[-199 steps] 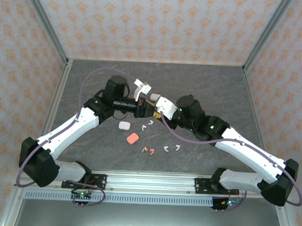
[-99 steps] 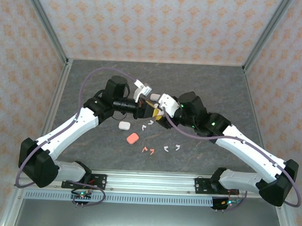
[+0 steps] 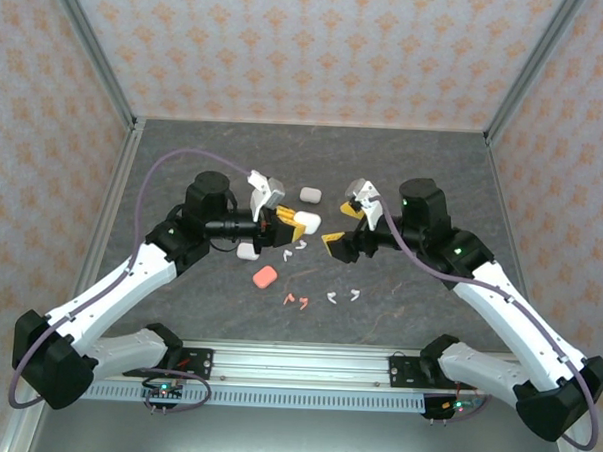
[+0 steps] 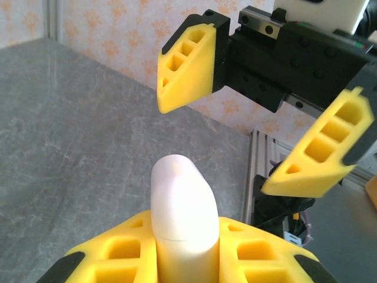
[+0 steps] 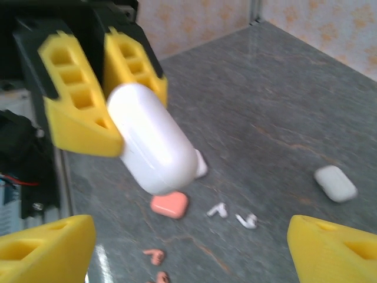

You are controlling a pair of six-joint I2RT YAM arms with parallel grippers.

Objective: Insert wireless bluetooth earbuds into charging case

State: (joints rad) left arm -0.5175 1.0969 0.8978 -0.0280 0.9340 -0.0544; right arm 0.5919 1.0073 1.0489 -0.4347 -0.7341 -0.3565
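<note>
Grey, veined tabletop [image 3: 184, 161] beneath everything, boxed in by patterned walls [image 3: 289, 45]. Over its middle, two white arms [image 3: 129, 274] angled inward, tips facing each other with a gap between. At the left tool [image 3: 292, 224], jaws clamped tight on a white charging case [image 4: 179, 200], gripped by its lower end and held clear of the surface, rounded end pointing toward the right tool [image 3: 343, 230]. There, yellow fingers [image 4: 185, 65] spread wide with nothing between them, one to either side of the line toward the case and not touching it. Down on the tabletop, three more cases: a second white case [image 3: 309, 194] toward the back, between the two tools; a third white case [image 3: 247, 252] just below the left wrist, mostly hidden behind the held case in the right wrist view; a salmon-pink case [image 3: 264, 276] nearer the arm bases. Smallest of all, the wireless bluetooth earbuds [image 3: 301, 247], loose on the surface and outside every case: two white just beneath the held case, two more white [image 3: 356, 294] nearer the bases, and two pink [image 3: 290, 301] side by side, just right of the salmon-pink case.
</note>
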